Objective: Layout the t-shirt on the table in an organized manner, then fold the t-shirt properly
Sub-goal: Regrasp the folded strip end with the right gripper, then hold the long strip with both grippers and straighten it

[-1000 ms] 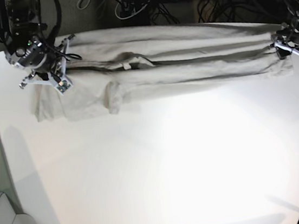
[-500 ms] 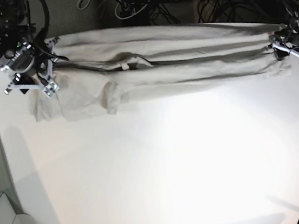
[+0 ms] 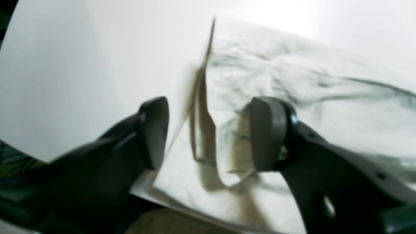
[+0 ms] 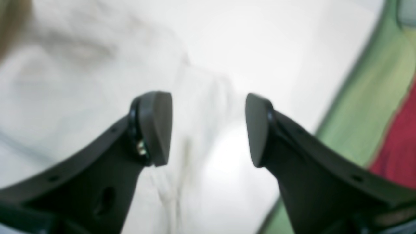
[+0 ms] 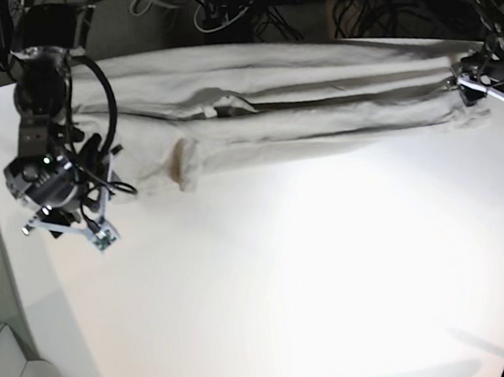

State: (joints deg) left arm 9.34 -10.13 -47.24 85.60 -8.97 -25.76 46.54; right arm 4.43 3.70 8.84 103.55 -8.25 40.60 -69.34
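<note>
T-shirt: light grey-beige, folded lengthwise into a long narrow band, creased, lying flat along the far edge of the table. Collar visible left of centre. Table: white, glossy glare mid-surface.

The left gripper stood with its jaws parted at a moderate gap, both dark pads in clear view, the wrist tilted downward. The left arm reached in from the base view's right edge. The right gripper had its jaws spread wide apart, nothing between them. Its arm hung bent at the base view's left.
</note>
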